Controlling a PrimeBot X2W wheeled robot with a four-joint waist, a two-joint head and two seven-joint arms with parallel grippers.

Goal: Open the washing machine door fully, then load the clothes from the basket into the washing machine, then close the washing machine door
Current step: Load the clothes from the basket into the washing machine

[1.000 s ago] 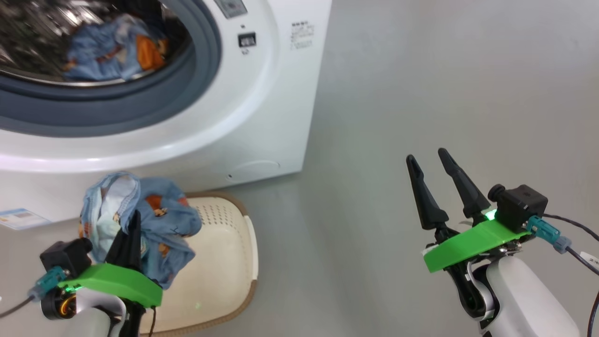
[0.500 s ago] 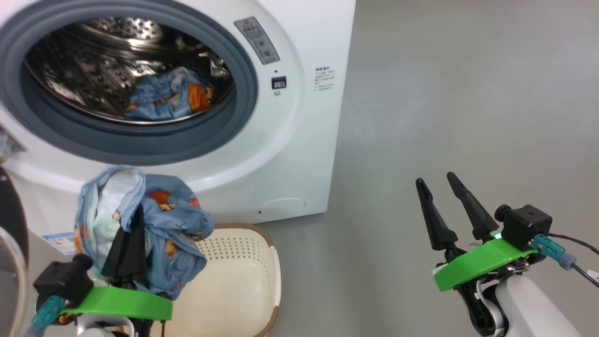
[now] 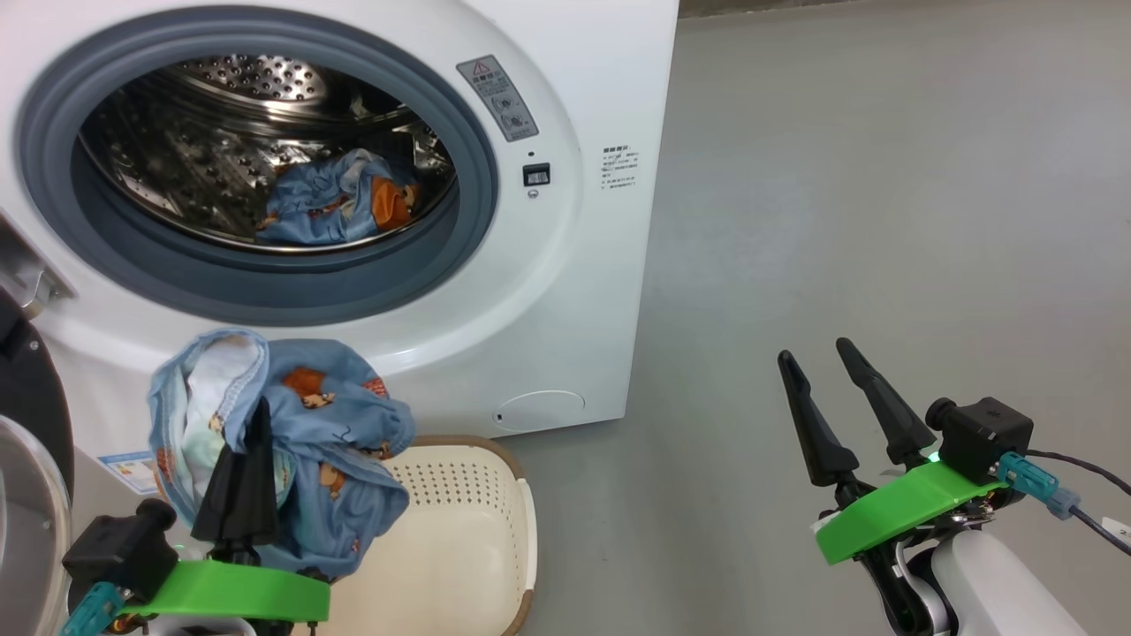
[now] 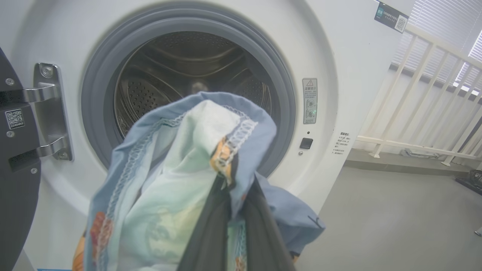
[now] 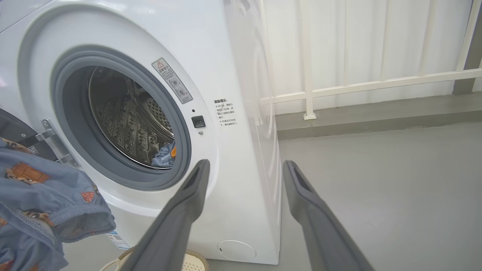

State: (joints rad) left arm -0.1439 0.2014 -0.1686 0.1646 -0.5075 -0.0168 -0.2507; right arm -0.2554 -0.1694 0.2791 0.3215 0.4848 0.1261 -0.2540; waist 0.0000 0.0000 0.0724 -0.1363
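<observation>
The white washing machine (image 3: 565,291) stands with its drum exposed and one blue printed garment (image 3: 340,208) lying inside. Its black door (image 3: 31,406) is swung out at the far left, with the hinge in the left wrist view (image 4: 49,113). My left gripper (image 3: 258,411) is shut on another piece of the clothes (image 3: 336,442), which hangs bunched above the cream basket (image 3: 477,539), below the drum mouth. In the left wrist view that garment (image 4: 177,177) drapes over my fingers. My right gripper (image 3: 813,358) is open and empty over bare floor to the right.
Grey floor (image 3: 884,221) stretches to the right of the machine. A white railing (image 5: 369,82) and a low ledge run behind it. A blue label (image 3: 132,468) is stuck low on the machine front. The basket's inside shows no clothes where visible.
The head camera has tilted up, bringing the whole drum opening into view. My left gripper has kept hold of the garment and carries it a little higher over the basket. The right gripper stays open.
</observation>
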